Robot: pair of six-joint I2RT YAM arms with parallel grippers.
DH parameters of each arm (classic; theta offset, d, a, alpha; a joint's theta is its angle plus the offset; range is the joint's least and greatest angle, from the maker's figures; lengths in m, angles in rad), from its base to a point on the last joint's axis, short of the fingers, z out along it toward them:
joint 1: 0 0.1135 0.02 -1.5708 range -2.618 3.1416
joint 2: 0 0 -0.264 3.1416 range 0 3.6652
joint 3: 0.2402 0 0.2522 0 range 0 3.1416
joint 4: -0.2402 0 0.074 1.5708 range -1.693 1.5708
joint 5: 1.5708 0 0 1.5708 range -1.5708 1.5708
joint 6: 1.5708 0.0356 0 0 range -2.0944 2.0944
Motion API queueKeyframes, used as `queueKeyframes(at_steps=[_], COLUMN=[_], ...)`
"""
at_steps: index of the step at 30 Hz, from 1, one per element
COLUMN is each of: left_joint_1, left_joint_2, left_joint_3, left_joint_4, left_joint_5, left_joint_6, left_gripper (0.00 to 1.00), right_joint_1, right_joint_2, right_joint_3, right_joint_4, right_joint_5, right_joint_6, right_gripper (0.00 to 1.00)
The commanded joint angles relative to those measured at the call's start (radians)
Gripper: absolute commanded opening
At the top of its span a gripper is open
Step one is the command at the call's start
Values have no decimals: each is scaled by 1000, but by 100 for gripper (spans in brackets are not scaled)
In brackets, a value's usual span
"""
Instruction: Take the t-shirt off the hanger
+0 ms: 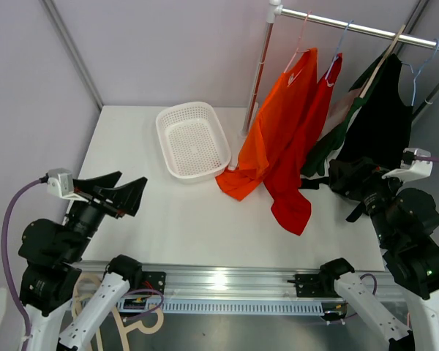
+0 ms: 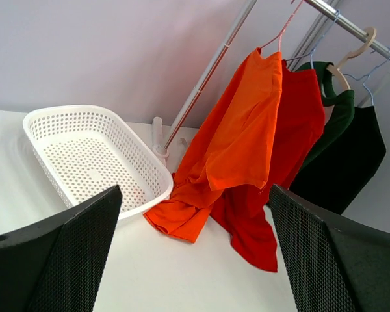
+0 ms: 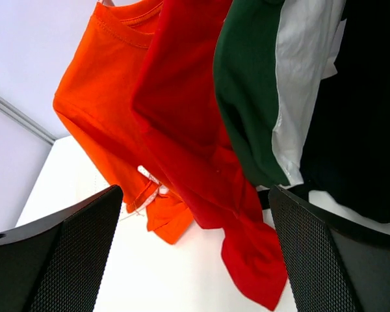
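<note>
Several t-shirts hang on hangers from a rail [image 1: 351, 28] at the back right. From the left they are an orange t-shirt [image 1: 278, 117], a red one [image 1: 307, 146], a green one [image 1: 333, 142] and a black one [image 1: 384, 110]. The orange and red hems pool on the table. The right wrist view shows orange [image 3: 97, 84], red [image 3: 182, 97], green [image 3: 240, 84] with a white part [image 3: 302, 84], and black [image 3: 364, 97]. My left gripper [image 1: 124, 186] is open and empty at the near left, facing the shirts [image 2: 195, 195]. My right gripper [image 1: 344, 175] is open and empty [image 3: 195, 192], close in front of the green and black shirts.
A white perforated basket [image 1: 164, 150] sits at the back centre-left, beside the rack's upright pole [image 1: 257, 73]; it also shows in the left wrist view [image 2: 149, 170]. The table's near edge is a metal rail [image 1: 227, 281]. Grey walls close in the left and back sides.
</note>
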Motion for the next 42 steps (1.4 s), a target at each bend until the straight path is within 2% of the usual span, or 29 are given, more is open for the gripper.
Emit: queueKeyframes(at_steps=[1,5,7,10,14,18,19,21,22,23,30,36,42], left_joint_1=[-3,-3,-3,-3,-3,-3,-3,-3,-3,-1,-3,-3,-3], left_joint_2=[50,137,218,327,417,425,415,382,369,359,340,378,412], left_joint_3=[25,31,88,182,249,241,232,188,175,171,144,144,148], left_joint_4=[3,38,23,-18,-31,1,12,46,57,75,109,140,159], left_joint_5=[10,-12,-6,-15,-4,20,22,10,2,-6,-10,28,60], left_joint_6=[27,58,87,106,118,130,136,156,162,168,196,188,195], left_gripper=[100,99,100,100,99,99,99,100,99,99,100,99,100], right_joint_1=[6,6,6,6,4,-16,-68,-144,-230,-267,-499,-623,-672], right_joint_2=[-6,20,76,159,392,560,592,679,701,719,835,891,951], right_joint_3=[14,32,58,141,328,508,578,649,695,712,801,815,812], right_joint_4=[16,47,50,35,-24,-56,-66,-105,-108,-108,-102,-74,-18], right_joint_5=[0,-37,-10,147,351,510,518,470,427,346,141,31,-2], right_joint_6=[-56,-115,-128,-149,-191,-264,-284,-283,-281,-280,-280,-286,-292], right_gripper=[99,100,99,100,99,100,99,99,99,99,100,96,89])
